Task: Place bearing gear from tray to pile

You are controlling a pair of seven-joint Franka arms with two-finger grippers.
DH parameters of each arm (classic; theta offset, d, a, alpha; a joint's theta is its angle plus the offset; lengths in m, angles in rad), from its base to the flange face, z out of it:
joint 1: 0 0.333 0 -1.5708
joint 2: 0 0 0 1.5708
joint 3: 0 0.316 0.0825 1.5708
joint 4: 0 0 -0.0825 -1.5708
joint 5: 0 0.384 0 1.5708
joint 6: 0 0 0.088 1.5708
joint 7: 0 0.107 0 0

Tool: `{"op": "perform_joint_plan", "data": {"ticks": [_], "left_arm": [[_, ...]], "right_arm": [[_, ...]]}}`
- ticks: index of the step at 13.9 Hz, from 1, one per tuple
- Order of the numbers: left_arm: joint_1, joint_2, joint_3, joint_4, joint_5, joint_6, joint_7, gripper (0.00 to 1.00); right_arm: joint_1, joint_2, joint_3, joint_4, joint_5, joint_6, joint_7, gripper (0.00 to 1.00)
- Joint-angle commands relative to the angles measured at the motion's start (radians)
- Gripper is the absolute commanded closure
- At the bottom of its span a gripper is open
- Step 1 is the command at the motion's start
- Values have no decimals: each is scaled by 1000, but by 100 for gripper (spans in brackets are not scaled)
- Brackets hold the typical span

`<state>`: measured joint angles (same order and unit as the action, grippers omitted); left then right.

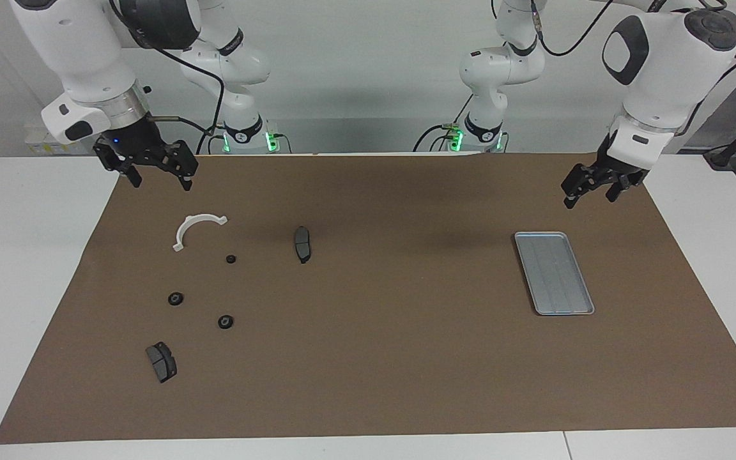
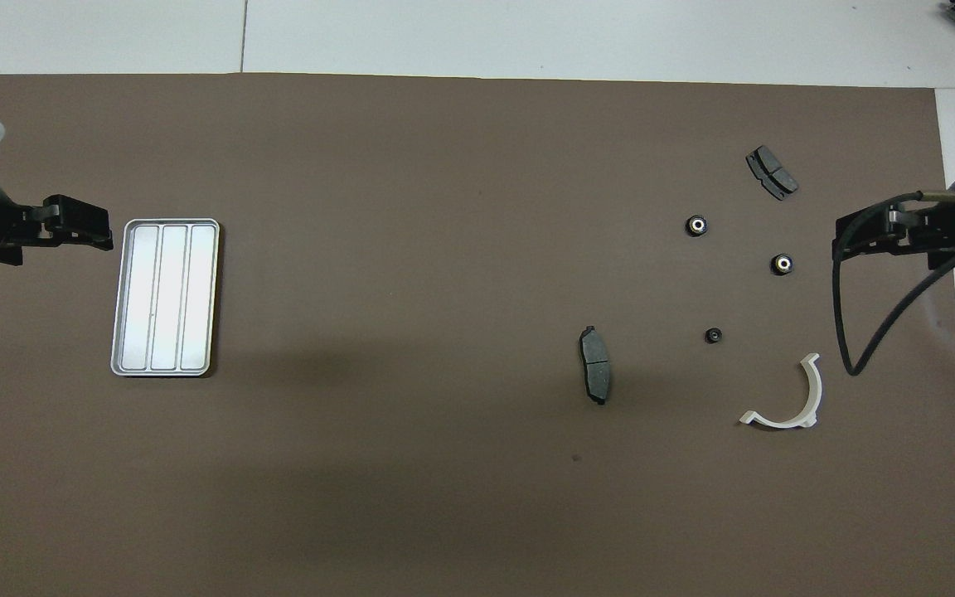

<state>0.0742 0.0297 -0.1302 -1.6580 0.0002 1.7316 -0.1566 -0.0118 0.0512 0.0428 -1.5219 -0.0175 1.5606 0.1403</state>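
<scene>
Gears point(image 1: 225, 321) lie spread out left of right gripper point(image 1: 157, 172); tray point(image 1: 554, 273) bare. Both grippers open, empty; left gripper point(image 1: 594, 186) waits by tray. Looks done: keep right gripper high, clear of bracket point(image 1: 194, 227).

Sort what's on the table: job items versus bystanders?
Job:
flat silver-grey ridged metal tray, nothing in it
three small round black bearing gears

Lying about:
white half-ring plastic bracket
two dark grey brake pads
brown mat
</scene>
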Motion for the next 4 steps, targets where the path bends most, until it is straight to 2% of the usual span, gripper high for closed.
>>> {"op": "perform_joint_plan", "data": {"ticks": [1, 4], "left_arm": [[10, -22, -8, -25, 17, 12, 0, 0], [10, -22, -8, -25, 17, 12, 0, 0]], "right_arm": [[-5, -8, 3, -12, 19, 1, -16, 0], [-5, -5, 3, -9, 19, 2, -14, 0]]}}
